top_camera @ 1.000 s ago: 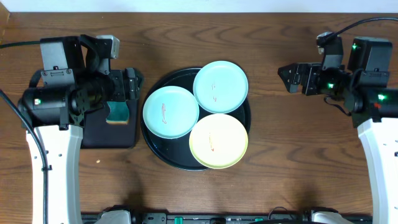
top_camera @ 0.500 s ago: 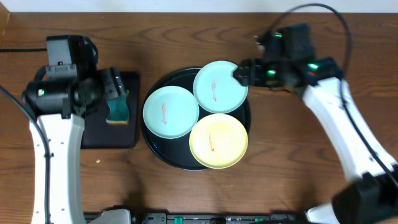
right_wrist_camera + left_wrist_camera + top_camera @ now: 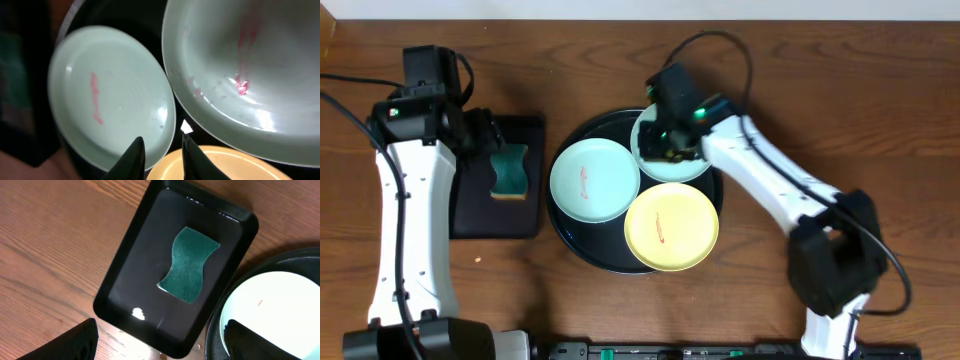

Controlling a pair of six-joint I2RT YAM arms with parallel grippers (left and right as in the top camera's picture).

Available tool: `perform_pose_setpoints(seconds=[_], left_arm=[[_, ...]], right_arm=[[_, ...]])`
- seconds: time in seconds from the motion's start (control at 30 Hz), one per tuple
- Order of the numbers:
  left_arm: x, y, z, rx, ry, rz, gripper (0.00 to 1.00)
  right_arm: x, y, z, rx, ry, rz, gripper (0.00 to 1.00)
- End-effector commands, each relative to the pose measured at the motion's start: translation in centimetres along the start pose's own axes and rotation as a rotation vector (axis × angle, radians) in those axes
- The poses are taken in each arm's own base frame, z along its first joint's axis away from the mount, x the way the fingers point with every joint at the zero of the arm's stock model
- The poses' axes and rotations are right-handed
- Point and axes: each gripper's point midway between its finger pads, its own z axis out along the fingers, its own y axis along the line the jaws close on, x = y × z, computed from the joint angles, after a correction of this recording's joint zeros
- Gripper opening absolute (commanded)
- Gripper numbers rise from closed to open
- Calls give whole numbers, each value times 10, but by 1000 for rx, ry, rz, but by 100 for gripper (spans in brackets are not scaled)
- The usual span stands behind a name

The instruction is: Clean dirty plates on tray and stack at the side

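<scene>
Three plates lie on the round black tray (image 3: 582, 255): a mint one at the left (image 3: 590, 180) (image 3: 110, 95), a mint one at the back right (image 3: 688, 165) (image 3: 250, 75) and a yellow one in front (image 3: 670, 227) (image 3: 225, 167). Each shows a reddish smear. My right gripper (image 3: 665, 142) (image 3: 162, 155) hovers over the back-right plate's left edge. Its fingers are drawn close, with a narrow gap and nothing between them. My left gripper (image 3: 485, 135) (image 3: 162, 347) is wide open and empty above the small tray. Its right fingertip (image 3: 255, 340) is left of the left mint plate (image 3: 280, 310).
A teal sponge (image 3: 508, 172) (image 3: 189, 264) lies in a small rectangular black tray (image 3: 470, 215) (image 3: 125, 295) left of the round tray. Bare wooden tabletop (image 3: 880, 120) surrounds both trays. The right arm stretches diagonally from the front right over the table.
The right arm swung from the table's right side to above the back-right mint plate, and its jaws narrowed from wide open. The left arm shifted left and down, still open.
</scene>
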Motion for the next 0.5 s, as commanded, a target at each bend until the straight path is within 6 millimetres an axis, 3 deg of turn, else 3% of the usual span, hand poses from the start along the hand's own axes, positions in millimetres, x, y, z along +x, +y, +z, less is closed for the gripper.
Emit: perform_pose_setpoints(seconds=[0.0,0.23,0.47], left_arm=[[-5,4,-2,-18,-12,-18,81],[-5,4,-1,-19,-10,-14,81],[-4,4,-1,-19,-9,-15,81]], right_arm=[[4,-2,16,56,0,11,22],[27,-12,56,112,85,1,17],[35,-11,67,131,100,-16,14]])
